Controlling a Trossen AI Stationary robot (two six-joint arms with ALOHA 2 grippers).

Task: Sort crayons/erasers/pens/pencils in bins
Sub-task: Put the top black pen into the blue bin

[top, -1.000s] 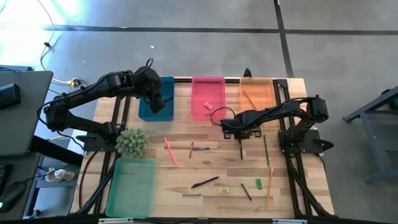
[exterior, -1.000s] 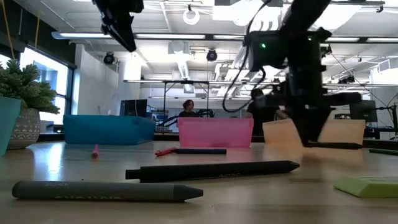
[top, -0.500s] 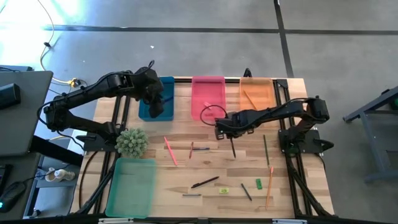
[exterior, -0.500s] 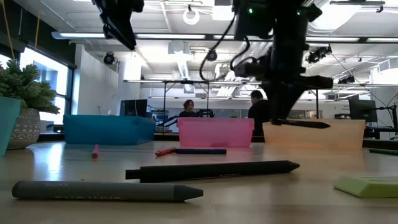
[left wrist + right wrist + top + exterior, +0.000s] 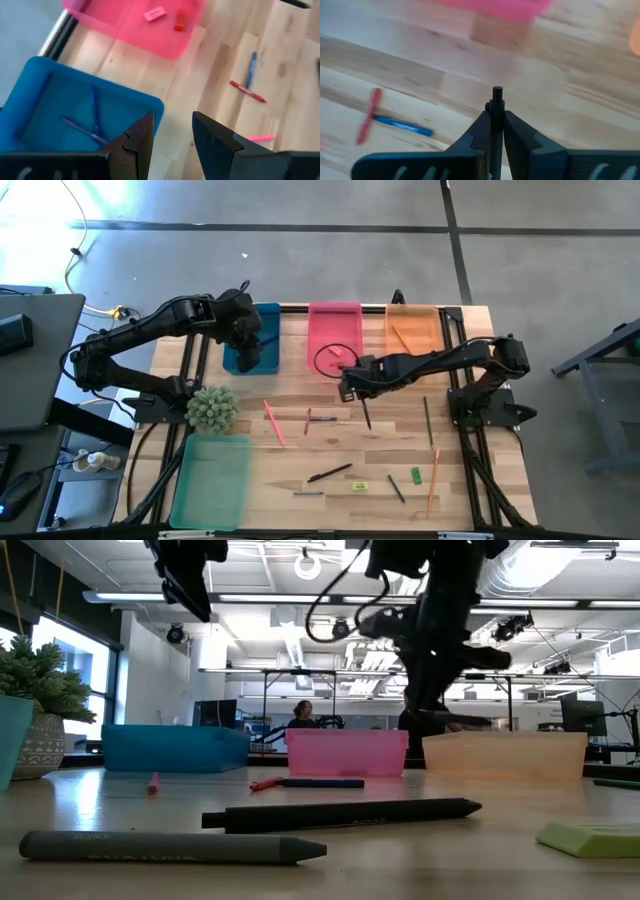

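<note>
The wooden table carries four bins, a potted plant, and scattered pencils, pens, crayons and erasers.

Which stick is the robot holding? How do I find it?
Start at the pink bin at the table's far side. Just in front of it the right gripper hangs over the wood, shut on a dark pen. It is the only stick off the table; the others lie flat.

Open-plan lab: ceiling ducts, monitors, concrete floor.
</note>
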